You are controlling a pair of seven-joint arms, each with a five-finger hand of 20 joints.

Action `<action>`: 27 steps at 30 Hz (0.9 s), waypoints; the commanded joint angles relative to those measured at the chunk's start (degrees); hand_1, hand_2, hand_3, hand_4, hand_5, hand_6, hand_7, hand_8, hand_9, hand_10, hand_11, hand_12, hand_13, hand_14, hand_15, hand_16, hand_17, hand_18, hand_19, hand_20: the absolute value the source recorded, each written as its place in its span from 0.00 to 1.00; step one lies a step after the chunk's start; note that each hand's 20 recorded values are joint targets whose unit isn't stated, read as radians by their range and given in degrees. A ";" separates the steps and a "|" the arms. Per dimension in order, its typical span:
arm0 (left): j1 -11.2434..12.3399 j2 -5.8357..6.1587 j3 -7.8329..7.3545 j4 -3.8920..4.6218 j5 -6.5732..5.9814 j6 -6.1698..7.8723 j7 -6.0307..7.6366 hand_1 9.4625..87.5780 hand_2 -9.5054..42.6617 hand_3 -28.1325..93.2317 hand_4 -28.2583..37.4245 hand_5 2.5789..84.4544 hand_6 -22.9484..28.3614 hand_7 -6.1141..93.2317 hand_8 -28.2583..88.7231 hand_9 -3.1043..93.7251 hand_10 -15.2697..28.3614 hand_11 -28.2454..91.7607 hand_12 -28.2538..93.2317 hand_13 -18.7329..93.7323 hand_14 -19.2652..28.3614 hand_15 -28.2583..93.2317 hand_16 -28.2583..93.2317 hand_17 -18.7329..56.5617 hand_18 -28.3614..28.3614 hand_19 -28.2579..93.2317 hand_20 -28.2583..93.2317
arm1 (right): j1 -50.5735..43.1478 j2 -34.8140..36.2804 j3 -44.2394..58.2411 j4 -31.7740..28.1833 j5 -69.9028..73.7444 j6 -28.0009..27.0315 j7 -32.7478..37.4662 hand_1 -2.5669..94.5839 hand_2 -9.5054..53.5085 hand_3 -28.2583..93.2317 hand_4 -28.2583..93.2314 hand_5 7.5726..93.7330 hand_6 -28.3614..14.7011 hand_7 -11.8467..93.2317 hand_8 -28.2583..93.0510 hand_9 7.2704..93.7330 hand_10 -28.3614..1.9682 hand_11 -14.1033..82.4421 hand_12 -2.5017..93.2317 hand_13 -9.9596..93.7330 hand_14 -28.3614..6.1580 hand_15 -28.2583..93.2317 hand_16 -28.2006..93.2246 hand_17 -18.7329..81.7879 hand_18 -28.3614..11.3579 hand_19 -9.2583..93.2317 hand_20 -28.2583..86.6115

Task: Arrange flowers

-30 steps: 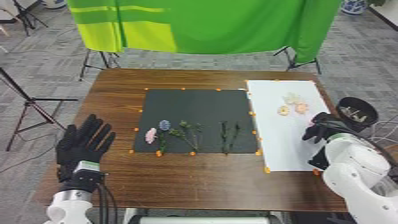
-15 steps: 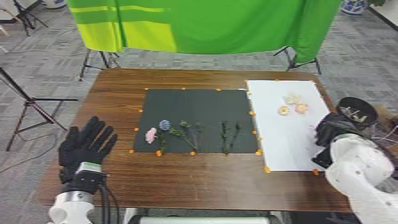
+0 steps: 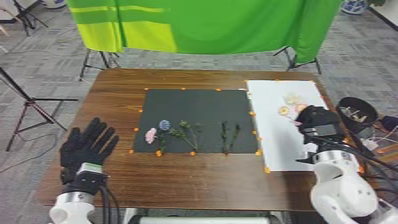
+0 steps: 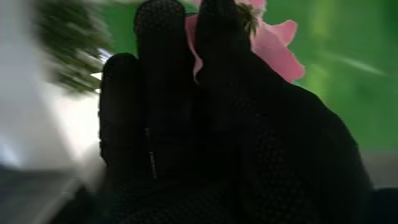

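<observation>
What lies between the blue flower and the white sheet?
In the head view: leafy sprigs, then slim stems, on the dark mat, then orange tabs at its edge.

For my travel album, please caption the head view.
Right robot hand holds a pink flower over white paper; left hand, open, beside a dark mat of blooms.

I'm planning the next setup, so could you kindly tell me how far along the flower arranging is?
Pale flowers still lie on the white sheet, so that part doesn't look done. The right hand, over that sheet, has a pink flower in its fingers. The pink bloom, blue bloom and green stems on the dark mat seem already placed.
</observation>
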 commanded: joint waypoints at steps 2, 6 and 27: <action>0.91 -0.50 0.12 -0.18 0.42 0.42 -0.80 0.23 0.49 0.81 0.00 0.53 0.64 0.20 0.18 0.40 0.70 0.46 0.34 0.40 0.77 0.62 0.18 0.16 0.79 0.57 0.37 | 20.56 -6.72 -16.45 -0.98 4.88 -3.98 -8.45 0.71 0.00 0.83 0.00 0.79 0.75 0.31 0.22 0.94 0.69 0.21 0.41 0.86 0.71 0.41 0.60 0.46 0.34 0.86 0.42; 0.37 -0.34 0.62 0.11 0.46 0.27 -1.11 0.23 0.49 0.81 0.00 0.53 0.64 0.20 0.18 0.40 0.71 0.46 0.34 0.40 0.77 0.62 0.18 0.16 0.79 0.57 0.37 | 27.45 -10.95 -23.92 1.54 4.20 -7.47 -9.28 0.71 0.00 0.83 0.00 0.78 0.76 0.31 0.21 0.94 0.69 0.21 0.41 0.86 0.71 0.41 0.60 0.46 0.34 0.85 0.43; -2.55 0.84 2.22 1.10 0.48 0.01 -2.88 0.23 0.49 0.81 0.00 0.53 0.65 0.18 0.18 0.40 0.71 0.44 0.33 0.40 0.77 0.61 0.18 0.16 0.79 0.57 0.37 | 42.06 -21.39 -44.25 16.53 -5.10 -12.87 -5.48 0.71 0.00 0.83 0.00 0.77 0.73 0.30 0.21 0.93 0.64 0.20 0.40 0.84 0.68 0.40 0.60 0.46 0.29 0.84 0.46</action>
